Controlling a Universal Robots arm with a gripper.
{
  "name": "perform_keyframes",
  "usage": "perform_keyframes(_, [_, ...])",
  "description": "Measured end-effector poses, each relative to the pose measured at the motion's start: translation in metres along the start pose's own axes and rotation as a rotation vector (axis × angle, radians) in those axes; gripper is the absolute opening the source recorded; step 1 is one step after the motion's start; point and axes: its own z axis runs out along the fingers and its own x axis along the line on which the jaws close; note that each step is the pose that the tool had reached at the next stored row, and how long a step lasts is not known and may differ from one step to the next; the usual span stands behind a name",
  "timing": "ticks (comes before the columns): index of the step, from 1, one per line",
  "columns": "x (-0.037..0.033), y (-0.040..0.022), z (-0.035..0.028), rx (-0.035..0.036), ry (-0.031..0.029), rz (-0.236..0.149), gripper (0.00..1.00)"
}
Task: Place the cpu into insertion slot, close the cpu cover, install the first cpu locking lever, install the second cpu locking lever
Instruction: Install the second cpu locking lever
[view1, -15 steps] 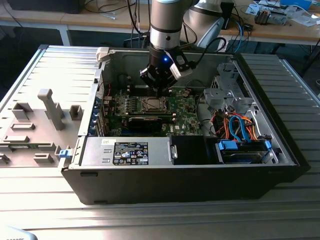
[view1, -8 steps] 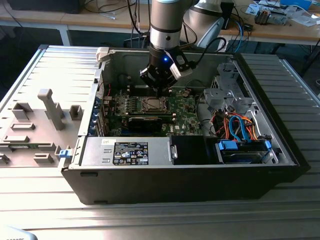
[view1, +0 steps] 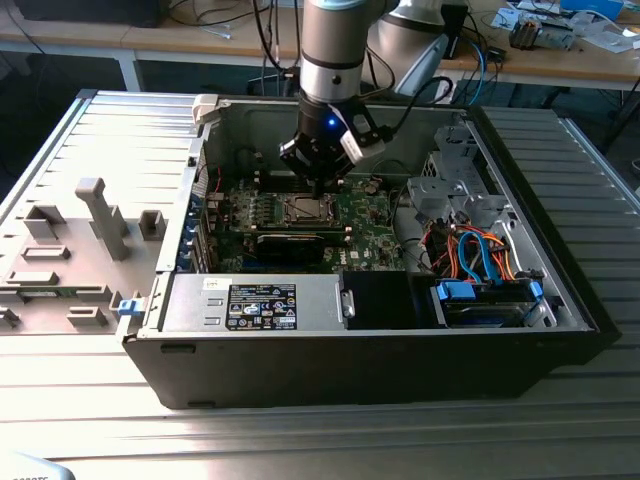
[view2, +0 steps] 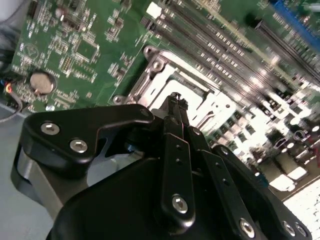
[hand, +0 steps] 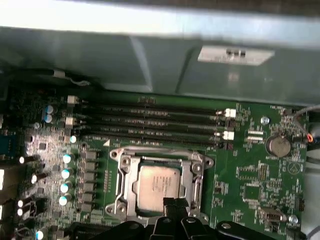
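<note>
Black gripper (view2: 175, 100) fingers fill the foreground of both wrist views, their tips drawn together with no gap between them, holding nothing, poised just over the edge of the insertion slot (hand: 157, 182). One cpu (hand: 158, 183) lies seated in that slot, and the one cpu cover (hand: 195, 172) frames it, lying flat around it. Four long memory slots (hand: 150, 122) run beside the socket on the green motherboard (hand: 250, 175).

Cpu (hand: 159, 184) top pale silvery-tan, framed by shiny silver cpu cover (hand: 196, 185); motherboard (hand: 250, 175) green with fine pale trace patterning; gripper (view2: 175, 100) matte black with silver screw heads. At the cpu's 12 o'clock, in the first wrist view, black memory slots (hand: 150, 120) with white end clips; at 9 o'clock pale blue-white capacitor tops (hand: 66, 173); coin battery (hand: 278, 145) dull silver.
</note>
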Motion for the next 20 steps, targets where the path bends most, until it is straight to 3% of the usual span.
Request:
perform_keyframes(3, [0.0011, -0.0118, 0.0004, -0.007, -0.0006, 0.0, 0.11])
perform_keyframes(5, [0.0017, -0.0193, 0.0007, -0.0171, -0.0015, 0.0, 0.11])
perform_keyframes(8, [0.0029, -0.027, 0.0009, -0.0495, -0.0045, -0.001, 0.11])
perform_keyframes(11, [0.0042, -0.0336, 0.0012, -0.0916, -0.0084, -0.001, 0.11])
perform_keyframes(12, [0.005, -0.0376, 0.0015, -0.1013, -0.0093, -0.001, 0.11])
perform_keyframes(14, [0.0069, -0.0444, 0.0022, -0.1122, -0.0102, -0.001, 0.11])
perform_keyframes(15, [0.0094, -0.0501, 0.0027, -0.1216, -0.0111, -0.001, 0.11])
perform_keyframes(18, [0.0139, -0.0549, 0.0031, -0.1352, -0.0122, -0.001, 0.11])
perform_keyframes(19, [0.0165, -0.0555, 0.0034, -0.1416, -0.0129, -0.002, 0.11])
perform_keyframes(20, [0.0217, -0.0554, 0.0042, -0.1532, -0.014, -0.002, 0.11])
